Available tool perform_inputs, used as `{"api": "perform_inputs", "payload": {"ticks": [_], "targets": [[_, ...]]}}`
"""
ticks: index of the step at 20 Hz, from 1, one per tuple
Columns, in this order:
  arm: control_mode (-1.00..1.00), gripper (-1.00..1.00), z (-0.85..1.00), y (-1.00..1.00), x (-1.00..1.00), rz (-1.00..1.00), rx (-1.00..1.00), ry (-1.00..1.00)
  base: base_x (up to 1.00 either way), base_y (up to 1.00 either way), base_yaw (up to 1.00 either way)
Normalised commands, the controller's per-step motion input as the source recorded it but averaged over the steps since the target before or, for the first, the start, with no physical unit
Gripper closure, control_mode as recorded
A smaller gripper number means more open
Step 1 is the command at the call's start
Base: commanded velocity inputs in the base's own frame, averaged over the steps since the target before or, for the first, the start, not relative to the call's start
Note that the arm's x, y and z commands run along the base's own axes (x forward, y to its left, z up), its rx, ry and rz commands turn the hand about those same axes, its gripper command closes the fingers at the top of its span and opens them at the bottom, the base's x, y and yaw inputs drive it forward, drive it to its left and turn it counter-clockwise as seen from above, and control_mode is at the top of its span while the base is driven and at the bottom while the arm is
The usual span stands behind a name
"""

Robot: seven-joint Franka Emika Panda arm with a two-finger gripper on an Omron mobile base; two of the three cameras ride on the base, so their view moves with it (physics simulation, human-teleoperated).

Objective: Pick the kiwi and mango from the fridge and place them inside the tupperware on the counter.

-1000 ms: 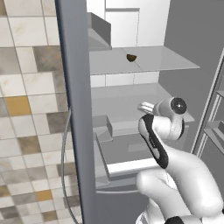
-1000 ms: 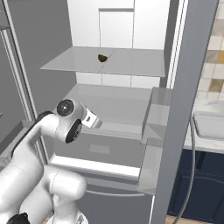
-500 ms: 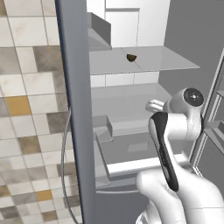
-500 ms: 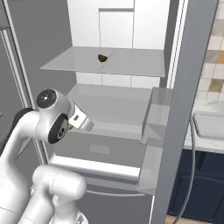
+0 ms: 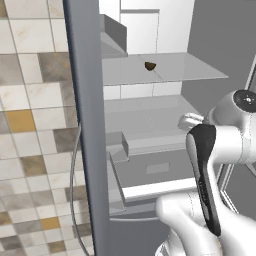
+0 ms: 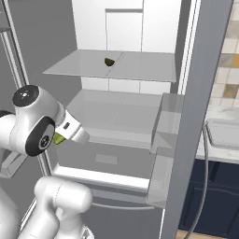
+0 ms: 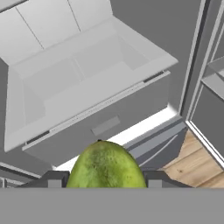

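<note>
Mango in pincer; kiwi on shelf.

Kiwi on the fridge shelf, behind the gripper-held mango.

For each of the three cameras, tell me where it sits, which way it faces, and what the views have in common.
Left base view: behind the arm on its left, facing into the open fridge; the white arm fills the lower right.
Right base view: behind the arm on its right, same fridge interior, counter at far right; the arm rises lower left, the mango peeking by the hand.
Hand view: on the hand, looking down at the fridge drawers; fingertips clamp the mango.
Shared: both base views show the kiwi on the upper shelf.
</note>
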Motion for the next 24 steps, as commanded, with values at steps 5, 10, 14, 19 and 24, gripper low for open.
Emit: {"api": "perform_inputs", "payload": {"ticks": [5, 10, 14, 19, 24], "targets": [[-1.00, 1.00, 0.55, 0.00, -0.47, -0.01, 0.00, 0.27, 0.00, 0.00, 0.00], [-1.00, 1.00, 0.23, 0.00, -0.31, -0.08, 0.00, 0.16, 0.00, 0.00, 0.00], [-1.00, 1.00, 0.00, 0.00, -0.33, 0.00, 0.00, -0.04, 0.00, 0.00, 0.00], [-1.00, 1.00, 0.00, 0.00, -0.48, -0.03, 0.00, -0.24, 0.00, 0.00, 0.00], [-1.00, 1.00, 0.00, 0.00, -0.47, -0.04, 0.00, -0.15, 0.00, 0.00, 0.00]]}}
